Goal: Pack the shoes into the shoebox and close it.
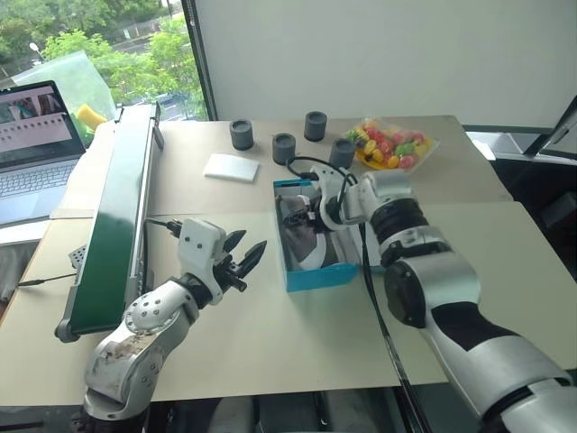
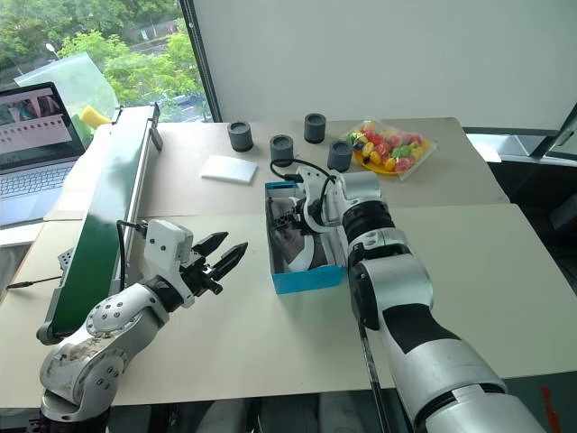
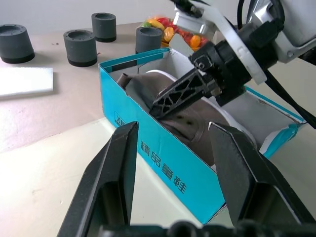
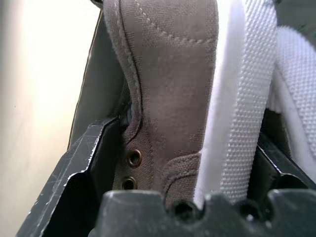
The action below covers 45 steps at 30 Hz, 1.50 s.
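The blue shoebox (image 1: 315, 278) stands open at mid-table, and dark grey shoes (image 1: 302, 239) with white soles lie inside it. My right gripper (image 1: 311, 212) reaches down into the box from the right. In the right wrist view its fingers (image 4: 91, 168) stand wide on either side of one grey shoe (image 4: 173, 74), so the gripper is open. My left gripper (image 1: 245, 257) hovers left of the box, pointing at its blue side wall (image 3: 163, 163). It is open with nothing between its fingers (image 3: 113, 173).
A long green board (image 1: 113, 216) lies along the left side, with a laptop (image 1: 32, 144) beyond it. Behind the box are several dark grey cups (image 1: 242, 134), a flat white pad (image 1: 231, 167) and a bag of colourful sweets (image 1: 392, 144).
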Motion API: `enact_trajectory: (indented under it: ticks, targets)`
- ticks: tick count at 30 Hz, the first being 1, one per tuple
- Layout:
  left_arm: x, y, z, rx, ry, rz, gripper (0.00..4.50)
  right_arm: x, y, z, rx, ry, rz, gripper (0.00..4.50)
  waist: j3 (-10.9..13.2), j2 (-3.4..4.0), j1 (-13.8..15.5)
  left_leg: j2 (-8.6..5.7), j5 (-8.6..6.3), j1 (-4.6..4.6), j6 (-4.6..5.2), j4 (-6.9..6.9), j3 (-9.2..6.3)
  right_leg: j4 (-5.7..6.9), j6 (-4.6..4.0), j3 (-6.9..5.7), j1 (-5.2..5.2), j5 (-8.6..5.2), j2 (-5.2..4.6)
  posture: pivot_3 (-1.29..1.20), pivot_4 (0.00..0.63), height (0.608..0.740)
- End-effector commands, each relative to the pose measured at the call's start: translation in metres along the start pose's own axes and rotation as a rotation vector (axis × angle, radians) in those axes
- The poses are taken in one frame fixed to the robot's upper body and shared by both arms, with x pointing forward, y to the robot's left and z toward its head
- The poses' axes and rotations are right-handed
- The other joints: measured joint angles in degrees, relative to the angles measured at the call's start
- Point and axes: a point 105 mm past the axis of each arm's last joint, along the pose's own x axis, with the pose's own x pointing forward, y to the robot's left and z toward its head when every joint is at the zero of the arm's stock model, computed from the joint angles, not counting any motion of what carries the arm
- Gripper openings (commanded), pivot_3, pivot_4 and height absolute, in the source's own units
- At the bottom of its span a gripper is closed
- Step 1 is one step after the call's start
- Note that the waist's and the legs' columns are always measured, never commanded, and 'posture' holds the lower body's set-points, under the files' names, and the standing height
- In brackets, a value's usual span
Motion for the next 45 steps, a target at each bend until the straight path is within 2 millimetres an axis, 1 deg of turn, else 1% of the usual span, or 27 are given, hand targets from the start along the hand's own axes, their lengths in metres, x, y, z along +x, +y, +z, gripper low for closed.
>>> enact_trajectory:
  ticks: [1, 4, 6, 8, 9, 10, 12, 13, 15, 16, 18, 20, 23, 26, 29, 32, 35, 38, 40, 43, 45]
  targets:
    - [-0.002, 0.002, 0.006, 0.013, -0.018, 0.001, 2.41, 0.002, 0.005, -0.007, 0.005, 0.018, 0.002, 3.66, 0.00, 0.00, -0.01, 0.00, 0.00, 0.01, 0.00, 0.03, 0.00, 0.01, 0.00, -0.01, 0.02, 0.01, 0.00, 0.00, 0.150, 0.740]
    - [-0.002, 0.001, 0.006, 0.013, -0.018, 0.002, 2.41, 0.002, 0.006, -0.004, -0.048, 0.004, -0.013, 3.66, 0.00, 0.00, -0.04, 0.00, 0.00, 0.04, 0.00, 0.05, 0.01, 0.02, 0.01, 0.00, 0.03, 0.02, 0.02, 0.00, 0.150, 0.740]
    - [-0.003, 0.001, 0.006, 0.012, -0.018, 0.005, 2.41, -0.004, -0.003, 0.009, -0.135, -0.054, -0.073, 3.66, 0.00, 0.00, -0.05, 0.00, 0.00, 0.04, 0.00, 0.05, 0.02, 0.02, 0.01, 0.00, 0.03, 0.02, 0.03, 0.00, 0.150, 0.740]
    - [-0.004, 0.001, 0.005, 0.011, -0.019, 0.011, 2.41, -0.015, -0.012, 0.028, -0.229, -0.133, -0.147, 3.66, 0.00, 0.01, -0.03, 0.00, 0.00, 0.04, 0.00, 0.05, 0.03, 0.02, 0.01, 0.00, 0.03, 0.02, 0.03, 0.00, 0.150, 0.740]
    - [-0.005, 0.002, 0.005, 0.012, -0.018, 0.014, 2.41, -0.020, -0.013, 0.037, -0.279, -0.167, -0.167, 3.66, 0.01, 0.01, 0.01, -0.01, 0.00, 0.04, 0.00, 0.07, 0.03, 0.03, 0.01, 0.00, 0.02, 0.03, 0.03, 0.00, 0.150, 0.740]
    - [-0.006, 0.002, 0.005, 0.012, -0.017, 0.017, 2.41, -0.023, -0.013, 0.042, -0.341, -0.185, -0.186, 3.66, 0.01, 0.01, 0.11, -0.02, 0.00, 0.03, 0.00, 0.10, 0.03, 0.05, 0.02, 0.00, 0.02, 0.03, 0.03, 0.00, 0.150, 0.740]
    - [-0.006, 0.003, 0.005, 0.012, -0.016, 0.021, 2.41, -0.023, -0.012, 0.038, -0.432, -0.165, -0.197, 3.66, 0.02, 0.02, 0.17, -0.02, 0.00, 0.00, 0.00, 0.16, 0.02, 0.06, 0.04, -0.01, 0.03, 0.04, 0.02, 0.00, 0.150, 0.740]
    - [-0.006, 0.003, 0.005, 0.012, -0.016, 0.022, 2.41, -0.022, -0.011, 0.036, -0.443, -0.156, -0.188, 3.66, 0.02, 0.02, 0.12, -0.02, 0.00, -0.01, 0.00, 0.18, 0.02, 0.06, 0.05, -0.01, 0.02, 0.05, 0.02, 0.00, 0.150, 0.740]
    - [-0.007, 0.003, 0.005, 0.011, -0.016, 0.024, 2.41, -0.026, -0.010, 0.042, -0.455, -0.192, -0.201, 3.66, 0.02, 0.02, 0.00, -0.02, 0.00, 0.00, 0.00, 0.20, 0.03, 0.06, 0.06, 0.00, 0.03, 0.05, 0.02, 0.00, 0.150, 0.740]
    - [-0.007, 0.004, 0.004, 0.013, -0.015, 0.027, 2.41, -0.029, -0.010, 0.047, -0.497, -0.217, -0.222, 3.66, 0.02, 0.02, -0.13, -0.01, 0.00, 0.00, 0.00, 0.20, 0.03, 0.07, 0.06, 0.00, 0.02, 0.06, 0.02, 0.00, 0.150, 0.740]
    - [-0.007, 0.005, 0.005, 0.005, -0.019, 0.034, 2.41, -0.024, -0.003, 0.035, -0.532, -0.173, -0.186, 3.66, 0.02, 0.02, -0.10, 0.00, 0.00, 0.01, 0.00, 0.19, 0.03, 0.11, 0.04, 0.02, 0.00, 0.07, 0.04, 0.00, 0.150, 0.740]
    - [-0.007, 0.004, 0.005, 0.008, -0.017, 0.032, 2.41, -0.022, -0.003, 0.029, -0.492, -0.153, -0.164, 3.66, 0.02, 0.02, -0.09, 0.00, 0.00, 0.00, 0.00, 0.21, 0.02, 0.16, 0.04, 0.02, -0.01, 0.07, 0.04, 0.00, 0.150, 0.740]
    - [-0.008, 0.004, 0.004, 0.008, -0.012, 0.031, 2.41, -0.026, -0.007, 0.034, -0.465, -0.173, -0.178, 3.66, 0.02, 0.02, -0.05, -0.01, 0.00, 0.01, 0.00, 0.31, 0.02, 0.38, 0.04, 0.03, -0.01, 0.07, 0.03, 0.00, 0.150, 0.740]
    - [-0.008, 0.003, 0.003, 0.005, -0.012, 0.030, 2.41, -0.036, -0.008, 0.044, -0.425, -0.209, -0.182, 3.66, 0.02, 0.02, 0.00, -0.01, 0.00, 0.04, 0.00, 0.40, 0.02, 0.44, 0.04, 0.03, -0.01, 0.06, 0.03, 0.00, 0.150, 0.740]
    - [-0.009, 0.003, 0.003, 0.006, -0.010, 0.032, 2.41, -0.055, -0.007, 0.058, -0.381, -0.268, -0.178, 3.66, 0.05, 0.03, 0.02, -0.01, 0.00, 0.03, 0.00, 0.47, 0.02, 0.49, 0.03, 0.03, -0.01, 0.06, 0.03, 0.00, 0.150, 0.740]
    - [-0.010, 0.004, 0.003, 0.005, -0.009, 0.034, 2.41, -0.071, -0.010, 0.060, -0.335, -0.296, -0.159, 3.66, 0.06, 0.04, 0.07, -0.02, 0.00, 0.02, 0.00, 0.52, 0.02, 0.51, 0.04, 0.03, -0.01, 0.06, 0.03, 0.00, 0.150, 0.740]
    - [-0.010, 0.004, 0.003, 0.004, -0.006, 0.034, 2.41, -0.086, -0.018, 0.062, -0.284, -0.336, -0.166, 3.66, 0.06, 0.03, 0.09, -0.02, 0.00, 0.02, 0.00, 0.52, 0.02, 0.50, 0.04, 0.02, 0.00, 0.06, 0.03, 0.00, 0.150, 0.740]
    - [-0.009, 0.004, 0.003, 0.003, -0.004, 0.030, 2.41, -0.094, -0.021, 0.061, -0.236, -0.373, -0.150, 3.66, 0.06, 0.03, 0.04, -0.02, 0.00, 0.03, 0.00, 0.55, 0.04, 0.53, 0.04, 0.04, 0.01, 0.06, 0.03, 0.00, 0.150, 0.740]
    - [-0.008, 0.003, 0.003, 0.004, -0.005, 0.024, 2.41, -0.101, -0.026, 0.055, -0.177, -0.401, -0.132, 3.66, 0.06, 0.03, 0.05, -0.02, 0.00, 0.05, 0.00, 0.56, 0.05, 0.56, 0.04, 0.06, 0.01, 0.06, 0.04, 0.00, 0.150, 0.740]
    - [-0.008, 0.002, 0.004, 0.013, -0.005, 0.012, 2.41, -0.109, -0.026, 0.046, -0.137, -0.429, -0.098, 3.66, 0.06, 0.03, 0.13, -0.02, 0.01, 0.03, 0.01, 0.60, 0.03, 0.56, 0.04, 0.04, 0.04, 0.06, 0.03, 0.00, 0.150, 0.740]
    - [-0.007, 0.000, 0.005, 0.020, -0.011, -0.004, 2.41, -0.116, -0.028, 0.041, -0.152, -0.473, -0.094, 3.13, 0.07, 0.04, 0.16, -0.03, 0.01, 0.02, 0.01, 0.64, 0.04, 0.58, 0.04, 0.06, 0.03, 0.06, 0.02, 0.00, 0.150, 0.740]
